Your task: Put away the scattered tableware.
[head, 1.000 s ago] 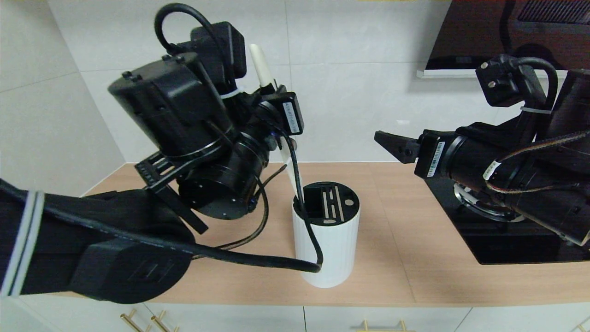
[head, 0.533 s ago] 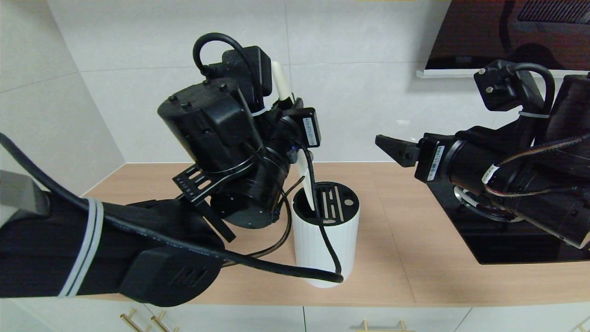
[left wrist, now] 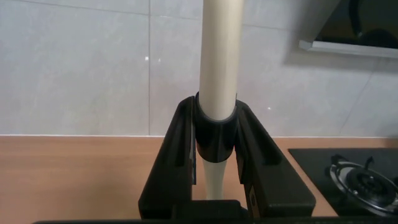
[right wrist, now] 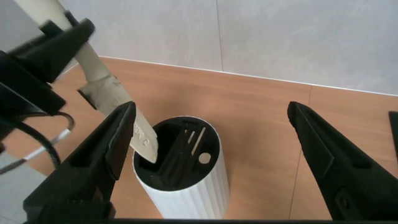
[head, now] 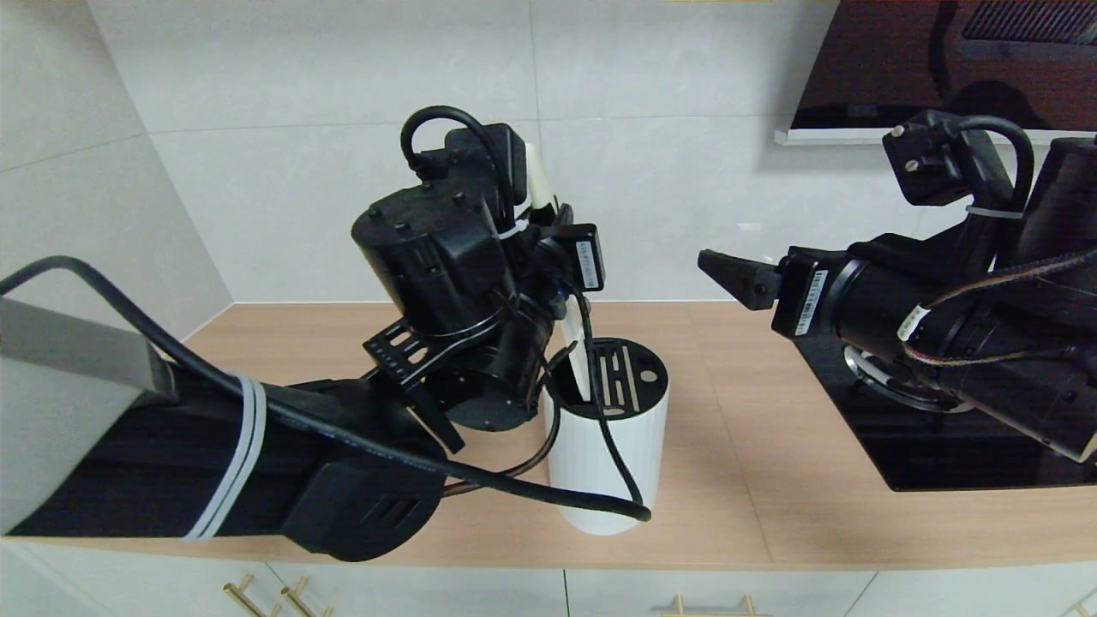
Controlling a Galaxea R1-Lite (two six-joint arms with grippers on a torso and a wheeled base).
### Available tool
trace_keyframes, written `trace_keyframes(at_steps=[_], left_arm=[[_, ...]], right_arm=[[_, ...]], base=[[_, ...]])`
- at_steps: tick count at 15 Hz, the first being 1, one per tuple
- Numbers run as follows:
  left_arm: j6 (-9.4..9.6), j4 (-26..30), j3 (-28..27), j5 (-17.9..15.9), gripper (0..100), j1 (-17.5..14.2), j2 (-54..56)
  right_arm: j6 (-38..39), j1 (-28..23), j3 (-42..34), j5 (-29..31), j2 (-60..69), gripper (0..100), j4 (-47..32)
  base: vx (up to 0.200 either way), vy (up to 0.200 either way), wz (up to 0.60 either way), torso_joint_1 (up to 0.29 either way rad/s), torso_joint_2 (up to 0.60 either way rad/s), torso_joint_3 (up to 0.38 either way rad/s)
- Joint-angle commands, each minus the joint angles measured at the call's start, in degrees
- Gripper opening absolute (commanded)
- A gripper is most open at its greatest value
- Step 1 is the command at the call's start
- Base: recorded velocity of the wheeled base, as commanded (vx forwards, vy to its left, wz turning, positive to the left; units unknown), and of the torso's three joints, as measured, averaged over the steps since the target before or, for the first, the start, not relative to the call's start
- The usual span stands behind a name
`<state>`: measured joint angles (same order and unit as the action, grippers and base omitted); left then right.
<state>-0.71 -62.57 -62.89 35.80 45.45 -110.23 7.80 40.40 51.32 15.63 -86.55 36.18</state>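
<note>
While the left gripper (left wrist: pixel 216 127) clamps the cream-handled knife (left wrist: pixel 219 56) by its handle, we're right in the stowing step: the blade is angling down into the white holder (head: pixel 610 450) standing on the wooden counter (head: pixel 737 463). From the right wrist view the blade's tip sits at the lip of the holder's big opening, just dipping into it, beside the narrow slots in the black top. The knife is tilted, handle leaning left toward the left arm, not upright.

Left arm comes in low from the robot's left, wrist cocked up over the holder's near-left rim, its cable draped across the front of the white wall. Jaws are pinched tight around the dark collar of the handle, as the left wrist view shows plainly.

Over on the other side, the right gripper (head: pixel 727 267) hangs level above the counter's edge by the stove (head: pixel 866 446), well apart from the holder, fingers spread wide with nothing between them.

Next move, as I read it: lower the knife straight along the blade's own line until it seats, then let go. The tilt is the thing to watch; a blade dragging on the rim could nudge or tip that tall, narrow holder, so easing the handle more upright on the way down looks wise
</note>
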Motion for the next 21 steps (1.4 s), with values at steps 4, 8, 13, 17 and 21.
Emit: trace_keyframes(at_steps=[4,8,13,17,21], left_arm=[[-0.44,0.0,0.0,0.1,0,0.0,-2.5],[-1.93,0.0,0.3,0.4,0,0.2,-4.5],[-3.16,0.9,1.9,0.3,0,0.7,-5.9],[-3.95,0.9,4.2,0.3,0,1.0,-8.2],[-4.3,0.9,5.4,0.3,0,2.2,-11.9]], right_arm=[[0.0,0.0,0.0,0.0,0.0,100,0.0],[0.0,0.0,-0.1,0.0,-0.3,100,0.0],[0.0,0.0,-0.4,0.0,0.0,100,0.0],[0.0,0.0,-0.5,0.0,0.0,100,0.0],[-0.1,0.0,-1.0,0.0,0.1,100,0.0]], base=[[0.0,0.0,0.0,0.0,0.0,0.0],[0.0,0.0,0.0,0.0,0.0,0.0],[0.0,0.0,0.0,0.0,0.0,0.0],[0.0,0.0,0.0,0.0,0.0,0.0],[0.0,0.0,0.0,0.0,0.0,0.0]])
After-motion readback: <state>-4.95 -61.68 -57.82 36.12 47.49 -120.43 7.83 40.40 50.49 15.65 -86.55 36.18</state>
